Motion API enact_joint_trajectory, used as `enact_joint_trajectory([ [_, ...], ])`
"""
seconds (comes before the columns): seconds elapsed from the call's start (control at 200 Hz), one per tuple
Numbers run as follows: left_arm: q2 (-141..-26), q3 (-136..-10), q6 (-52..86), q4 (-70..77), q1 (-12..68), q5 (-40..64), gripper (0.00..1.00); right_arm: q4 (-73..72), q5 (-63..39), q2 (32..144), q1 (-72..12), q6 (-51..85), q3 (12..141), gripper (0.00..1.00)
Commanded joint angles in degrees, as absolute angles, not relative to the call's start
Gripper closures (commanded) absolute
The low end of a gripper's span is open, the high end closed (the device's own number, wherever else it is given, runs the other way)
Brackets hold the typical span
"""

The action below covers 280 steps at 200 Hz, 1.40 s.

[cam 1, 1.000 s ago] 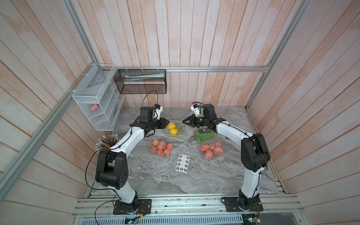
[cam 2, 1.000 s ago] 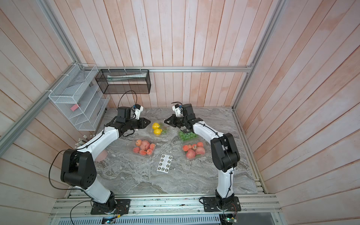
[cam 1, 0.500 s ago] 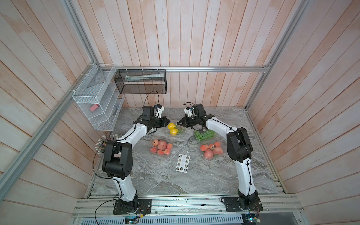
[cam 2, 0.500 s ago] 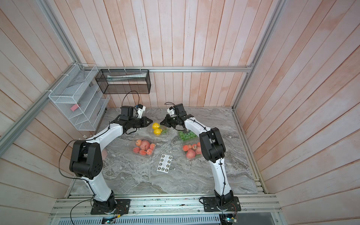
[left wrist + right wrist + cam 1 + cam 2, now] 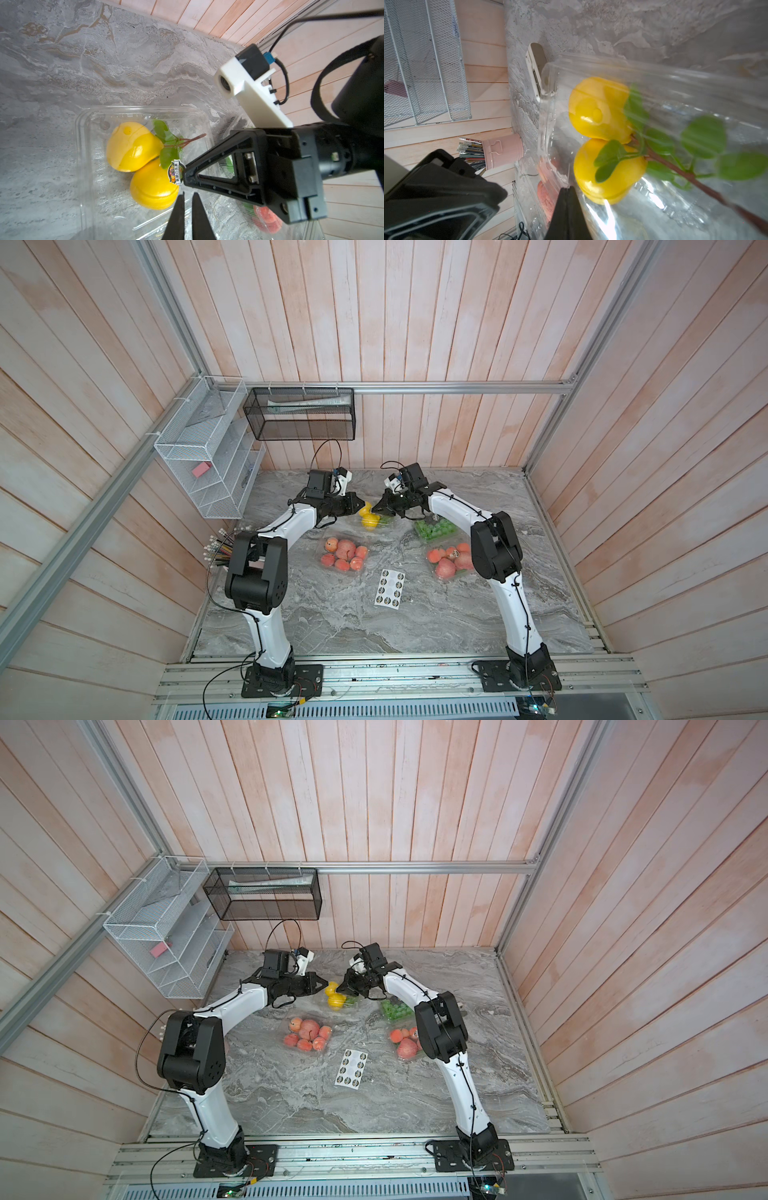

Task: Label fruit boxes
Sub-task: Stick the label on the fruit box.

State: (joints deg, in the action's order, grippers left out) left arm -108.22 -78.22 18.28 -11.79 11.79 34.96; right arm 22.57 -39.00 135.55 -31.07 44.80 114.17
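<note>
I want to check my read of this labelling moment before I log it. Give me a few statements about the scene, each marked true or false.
1. Both grippers are at the green grape box. False: the left gripper and the right gripper are both at the yellow fruit box.
2. The right gripper pinches a round sticker at its tip. True.
3. The sticker sheet lies flat on the table, touched by neither gripper. True.
4. The yellow fruit box holds three fruits. False: it holds two yellow fruits and a leafy twig.
</note>
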Motion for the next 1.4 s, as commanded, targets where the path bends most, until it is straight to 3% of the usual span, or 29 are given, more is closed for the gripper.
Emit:
enact_joint_trajectory([
  [0.0,-109.6,-79.7,18.8,-9.9,12.0,36.1,0.89,26.4,-37.5,137.0,-31.2,43.9,117.1,1.00],
  [1.395,-118.6,-83.1,21.4,-7.4,15.1,36.0,0.93,29.5,-34.2,138.6,-30.8,43.2,117.3,1.00],
])
